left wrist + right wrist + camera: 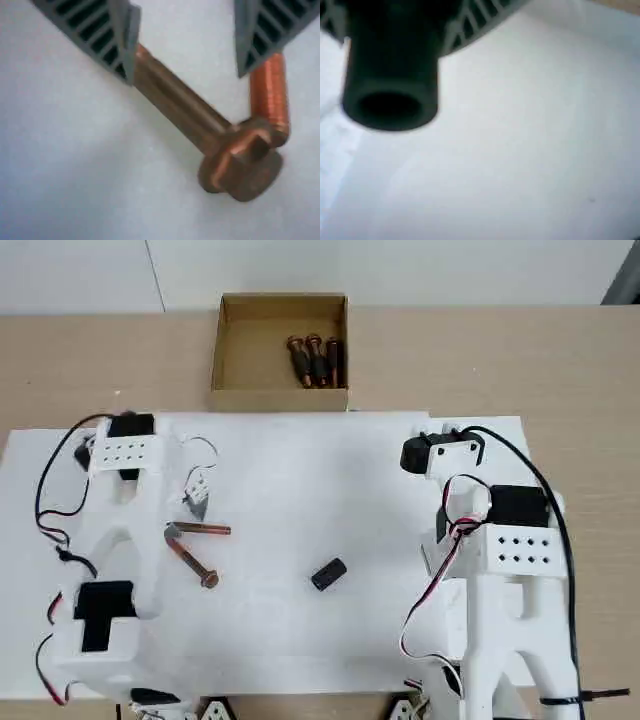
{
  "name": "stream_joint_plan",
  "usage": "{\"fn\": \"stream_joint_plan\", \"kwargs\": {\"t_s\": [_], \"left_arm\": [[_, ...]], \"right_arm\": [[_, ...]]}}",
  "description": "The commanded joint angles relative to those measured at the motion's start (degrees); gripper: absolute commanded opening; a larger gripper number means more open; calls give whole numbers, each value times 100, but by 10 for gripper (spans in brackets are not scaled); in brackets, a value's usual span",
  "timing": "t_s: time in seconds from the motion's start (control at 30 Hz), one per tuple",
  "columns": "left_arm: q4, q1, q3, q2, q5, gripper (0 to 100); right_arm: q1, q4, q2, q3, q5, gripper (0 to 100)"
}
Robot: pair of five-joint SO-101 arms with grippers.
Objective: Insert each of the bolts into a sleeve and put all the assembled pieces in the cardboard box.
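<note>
Two copper bolts lie touching head to threaded tip on the white mat, one (203,530) level and one (192,562) slanted. My left gripper (197,498) hangs open just above them. In the left wrist view its grey fingers (112,37) straddle the slanted bolt (180,105), and the other bolt's threaded shank (269,92) lies by the far finger. A loose black sleeve (328,573) rests mid-mat. My right gripper (400,20) is shut on another black sleeve (390,95), whose open bore faces the camera above the mat. The cardboard box (232,350) holds three assembled pieces (315,360).
The white mat (300,480) covers the wooden table between both arms. The right arm (510,550) stands at the mat's right edge with cables looping beside it. The box sits beyond the mat's far edge.
</note>
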Motion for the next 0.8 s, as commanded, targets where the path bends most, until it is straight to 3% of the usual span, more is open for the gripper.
{"fn": "stream_joint_plan", "kwargs": {"t_s": [0.0,0.5,0.67,0.77], "left_arm": [[35,-105,-338,-26,62,133],[-237,-185,-400,818,62,130],[-501,-193,-365,853,62,6],[-624,-193,-356,862,62,10]], "right_arm": [[40,-84,-145,-44,79,4],[40,-48,-163,-44,79,4],[40,-48,-180,-44,79,4],[40,-40,-180,-44,79,4]]}}
